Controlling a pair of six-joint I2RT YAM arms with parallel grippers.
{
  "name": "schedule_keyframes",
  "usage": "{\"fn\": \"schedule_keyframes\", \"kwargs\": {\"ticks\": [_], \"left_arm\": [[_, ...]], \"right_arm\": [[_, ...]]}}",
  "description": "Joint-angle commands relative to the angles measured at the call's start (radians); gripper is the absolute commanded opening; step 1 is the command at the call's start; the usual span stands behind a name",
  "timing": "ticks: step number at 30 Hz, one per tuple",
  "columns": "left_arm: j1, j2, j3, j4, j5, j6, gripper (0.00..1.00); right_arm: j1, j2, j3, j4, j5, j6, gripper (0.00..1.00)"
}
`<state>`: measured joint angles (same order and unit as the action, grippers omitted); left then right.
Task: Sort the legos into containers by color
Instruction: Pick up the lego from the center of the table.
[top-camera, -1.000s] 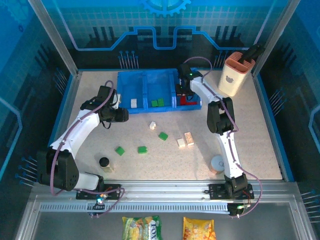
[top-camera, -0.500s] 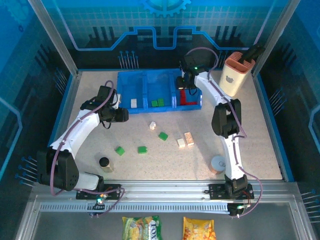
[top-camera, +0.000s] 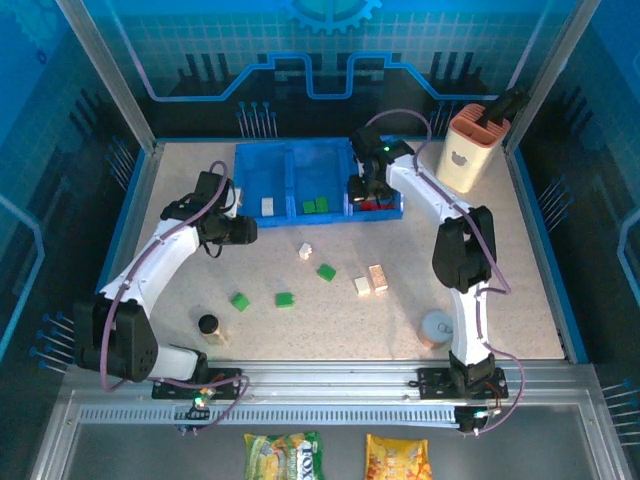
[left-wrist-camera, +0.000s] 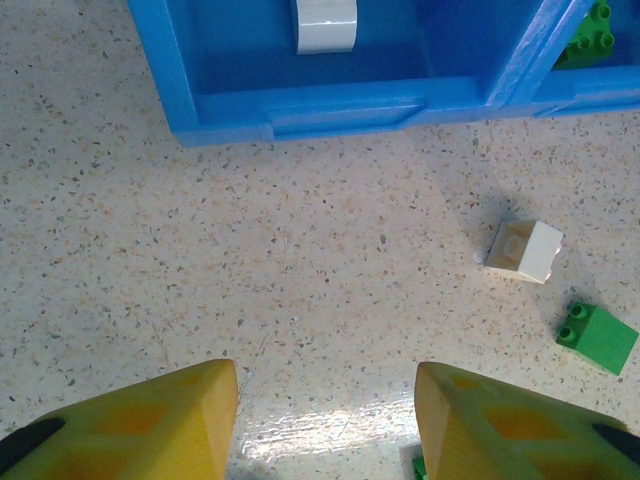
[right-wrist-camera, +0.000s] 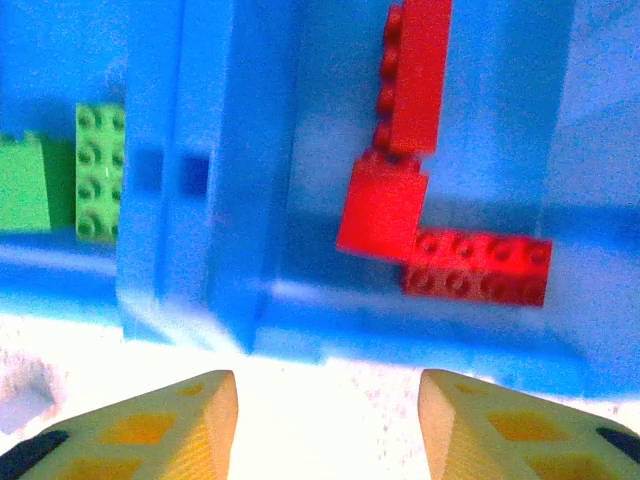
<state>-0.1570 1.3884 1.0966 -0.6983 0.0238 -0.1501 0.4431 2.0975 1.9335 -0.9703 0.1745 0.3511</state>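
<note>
The blue tray (top-camera: 290, 170) lies at the back of the table. Its left compartment holds a white brick (top-camera: 268, 206), the middle one green bricks (top-camera: 315, 206), the right one three red bricks (right-wrist-camera: 380, 210). My right gripper (right-wrist-camera: 328, 425) hovers open and empty over the tray's near rim, at the red compartment (top-camera: 362, 192). Just in front of the tray's left end, my left gripper (left-wrist-camera: 327, 420) is open over bare table (top-camera: 244, 232). Loose on the table are a white brick (left-wrist-camera: 525, 250), three green bricks (top-camera: 326, 271) (top-camera: 285, 299) (top-camera: 239, 301) and two cream bricks (top-camera: 362, 286) (top-camera: 379, 277).
A peach-and-white holder (top-camera: 468, 150) stands at the back right. A black cylinder (top-camera: 208, 324) sits front left and a silver can (top-camera: 435, 326) front right beside the right arm. Two snack bags (top-camera: 285, 455) lie below the table's front rail.
My right gripper rose from the red compartment and drew back toward the tray's near rim, open. The left arm has not moved.
</note>
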Motion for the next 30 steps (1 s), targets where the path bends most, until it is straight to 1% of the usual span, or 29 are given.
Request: {"fn": "schedule_keyframes", "kwargs": {"ticks": [1, 8, 13, 23, 30], "left_arm": [[0.01, 0.005, 0.011, -0.015, 0.021, 0.016, 0.51], [0.01, 0.009, 0.01, -0.014, 0.029, 0.014, 0.51], [0.01, 0.007, 0.008, -0.014, 0.025, 0.014, 0.51], [0.01, 0.018, 0.013, -0.015, 0.02, 0.015, 0.51], [0.01, 0.019, 0.011, -0.015, 0.015, 0.017, 0.51]], "right_arm": [[0.025, -0.101, -0.077, -0.025, 0.005, 0.048, 0.52], [0.06, -0.264, -0.34, 0.054, 0.009, 0.101, 0.51], [0.089, -0.33, -0.49, 0.086, 0.012, 0.133, 0.51], [0.164, -0.363, -0.663, 0.122, 0.066, 0.169, 0.48], [0.173, -0.342, -0.748, 0.181, 0.069, 0.202, 0.45]]}}
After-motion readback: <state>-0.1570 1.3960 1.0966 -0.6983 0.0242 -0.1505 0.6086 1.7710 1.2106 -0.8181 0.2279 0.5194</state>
